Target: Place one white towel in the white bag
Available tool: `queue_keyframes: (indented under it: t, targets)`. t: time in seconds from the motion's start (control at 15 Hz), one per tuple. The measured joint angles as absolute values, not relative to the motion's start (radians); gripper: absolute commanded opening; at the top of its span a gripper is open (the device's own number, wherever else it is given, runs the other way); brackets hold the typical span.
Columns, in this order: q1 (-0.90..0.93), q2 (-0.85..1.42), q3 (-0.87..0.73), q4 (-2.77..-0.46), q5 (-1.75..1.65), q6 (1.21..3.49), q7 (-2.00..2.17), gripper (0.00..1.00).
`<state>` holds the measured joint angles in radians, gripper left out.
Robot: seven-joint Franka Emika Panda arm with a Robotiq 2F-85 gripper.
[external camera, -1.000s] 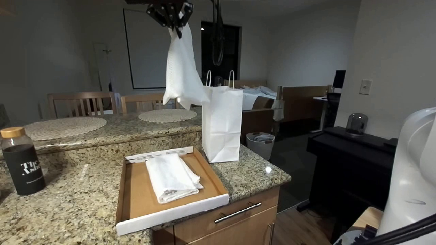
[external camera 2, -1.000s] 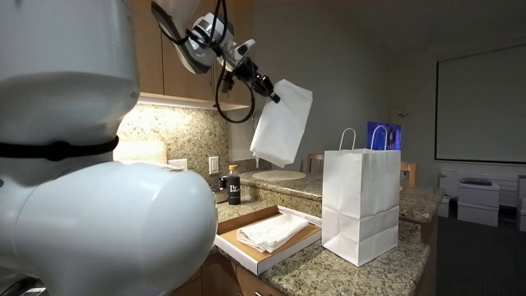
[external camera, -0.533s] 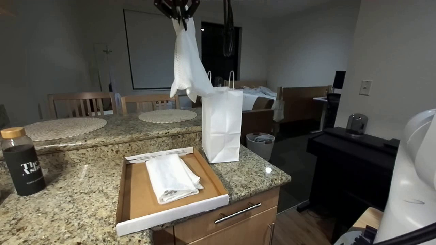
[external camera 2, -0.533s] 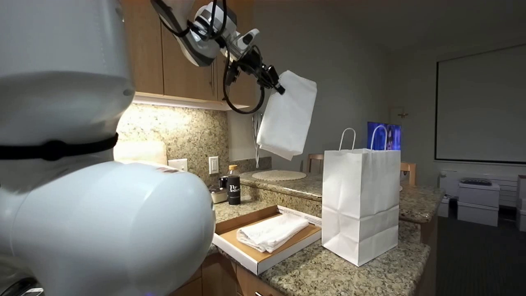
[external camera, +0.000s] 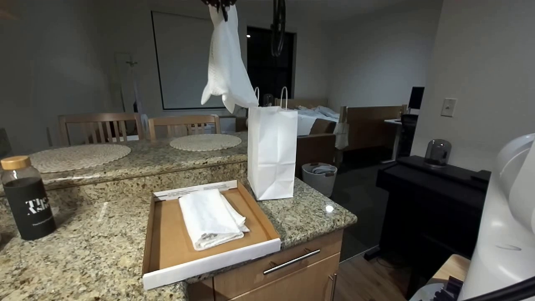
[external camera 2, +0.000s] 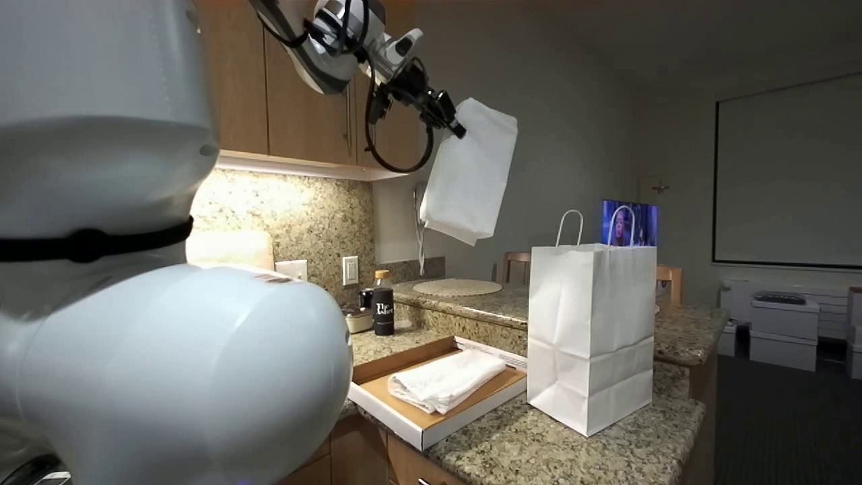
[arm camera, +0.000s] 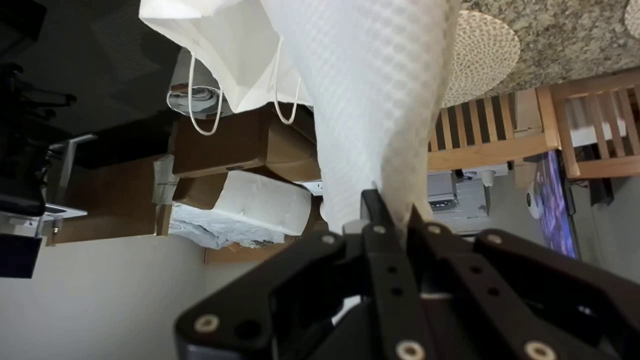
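One white towel (external camera 2: 471,175), aloft, short of the white bag (external camera 2: 562,323)

Gripper (arm camera: 392,200): fingers pinched the towel near its upper end; towel hung apart from the bag. Bag: stood upright at the towel's five o'clock in both exterior views. Step, I judged: carrying; next called for lift, crossing over the mouth (arm camera: 230,40), lowering. Open room: the mouth, gaping between handles (arm camera: 205,133). Edges: hem near rim level; counter (external camera: 309,213) ended at the bag's four o'clock.
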<state>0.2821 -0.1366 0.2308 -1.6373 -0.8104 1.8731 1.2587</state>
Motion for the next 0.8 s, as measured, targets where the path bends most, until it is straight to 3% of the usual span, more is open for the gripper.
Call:
queue_keyframes:
  t: [0.4, 0.8]
  targets:
    - [0.221, -0.147, 0.203, -1.469, -0.772, 1.990, 1.171, 0.07]
    - [0.102, -0.057, 0.077, -1.281, -0.546, 2.089, 0.970, 0.07]
